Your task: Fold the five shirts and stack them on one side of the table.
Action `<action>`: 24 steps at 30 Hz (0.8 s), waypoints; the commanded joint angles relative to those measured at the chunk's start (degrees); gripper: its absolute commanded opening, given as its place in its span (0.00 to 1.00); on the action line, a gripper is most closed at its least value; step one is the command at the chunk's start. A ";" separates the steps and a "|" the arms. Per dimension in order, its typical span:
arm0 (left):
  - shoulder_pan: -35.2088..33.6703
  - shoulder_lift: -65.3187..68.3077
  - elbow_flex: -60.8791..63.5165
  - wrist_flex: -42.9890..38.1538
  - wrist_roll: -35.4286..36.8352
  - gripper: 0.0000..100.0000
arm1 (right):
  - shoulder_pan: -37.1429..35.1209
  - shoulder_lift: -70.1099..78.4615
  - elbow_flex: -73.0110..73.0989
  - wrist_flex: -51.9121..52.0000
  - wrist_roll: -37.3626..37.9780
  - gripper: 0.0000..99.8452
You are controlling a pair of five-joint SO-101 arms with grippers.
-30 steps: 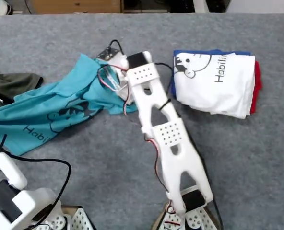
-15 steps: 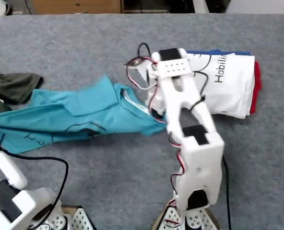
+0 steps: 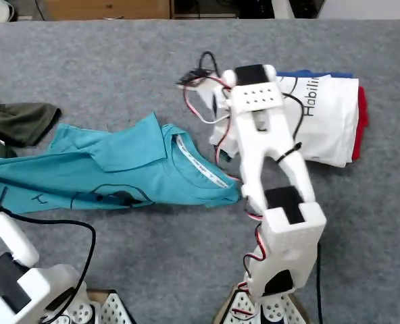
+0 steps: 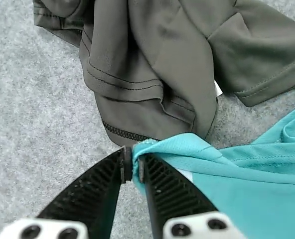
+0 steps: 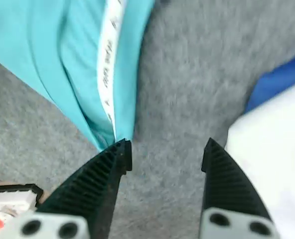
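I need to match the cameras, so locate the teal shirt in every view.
High view: teal shirt spread left of centre.
Left wrist view: its corner pinched in the left end effector, beside the olive shirt.
Right wrist view: beside the open right end effector.
Shared landmark: grey table cover.

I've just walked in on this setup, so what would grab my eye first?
A teal shirt sprawls across the left half of the table, one edge pinched by the left gripper beside a crumpled olive shirt. At the right sits a folded stack, white on top, with the right gripper open between it and the teal shirt.
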 commanded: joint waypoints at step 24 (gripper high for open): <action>2.46 -1.01 2.37 0.18 -2.20 0.02 | -20.44 37.23 -51.03 2.46 -35.08 0.10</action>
